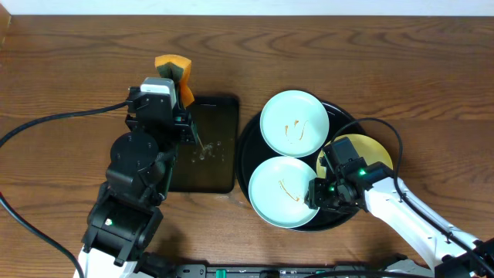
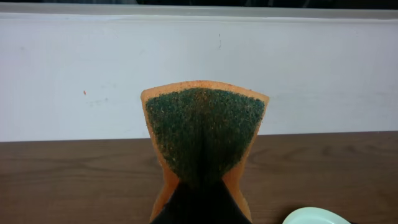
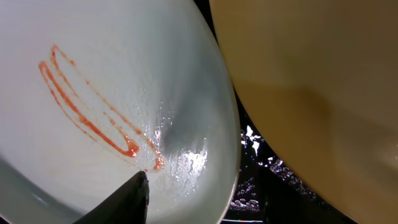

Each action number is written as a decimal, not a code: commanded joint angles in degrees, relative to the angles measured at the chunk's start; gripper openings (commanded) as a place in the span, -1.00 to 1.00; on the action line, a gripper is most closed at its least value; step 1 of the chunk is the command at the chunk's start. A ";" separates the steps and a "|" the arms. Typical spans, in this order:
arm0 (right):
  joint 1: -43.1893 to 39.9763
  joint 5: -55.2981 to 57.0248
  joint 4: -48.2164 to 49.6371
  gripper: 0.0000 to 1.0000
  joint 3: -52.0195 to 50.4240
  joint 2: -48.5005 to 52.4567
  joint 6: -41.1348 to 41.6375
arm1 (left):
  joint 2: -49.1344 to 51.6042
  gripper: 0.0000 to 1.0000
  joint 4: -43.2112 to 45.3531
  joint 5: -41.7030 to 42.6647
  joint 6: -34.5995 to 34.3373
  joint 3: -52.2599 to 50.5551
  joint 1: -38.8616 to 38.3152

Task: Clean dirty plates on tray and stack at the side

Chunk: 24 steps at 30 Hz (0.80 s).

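Note:
The round black tray point(image 1: 248, 147) holds three plates. A pale blue-white plate point(image 1: 294, 122) with a thin orange smear lies at the back. A second smeared blue-white plate point(image 1: 279, 193) lies at the front. The pale yellow plate point(image 1: 369, 148) is at the right, partly hidden by my right arm. My right gripper point(image 1: 316, 198) is open at the front plate's right rim. In the right wrist view one finger point(image 3: 127, 199) lies over that wet plate point(image 3: 112, 74), beside the yellow plate point(image 3: 323, 81); the other finger is hidden. My left gripper point(image 1: 179, 91) is shut on an orange-and-green sponge point(image 1: 171, 68), also in the left wrist view point(image 2: 202, 127).
A smaller rectangular black tray point(image 1: 208, 150), wet in the middle, lies left of the round tray, under my left arm. Cables run over the table at the left and right. A white wall point(image 2: 199, 68) stands behind the table. Water droplets sit on the round tray point(image 3: 261, 180).

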 commanded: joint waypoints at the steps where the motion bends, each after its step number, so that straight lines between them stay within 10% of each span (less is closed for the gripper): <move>1: 0.74 0.15 -0.04 0.07 -0.31 0.22 0.68 | -0.70 -0.85 0.70 -0.76 0.96 0.15 0.04; 24: 0.79 0.15 -0.04 0.07 -0.31 0.22 0.68 | 17.11 -0.85 -6.25 -0.72 0.63 0.15 0.02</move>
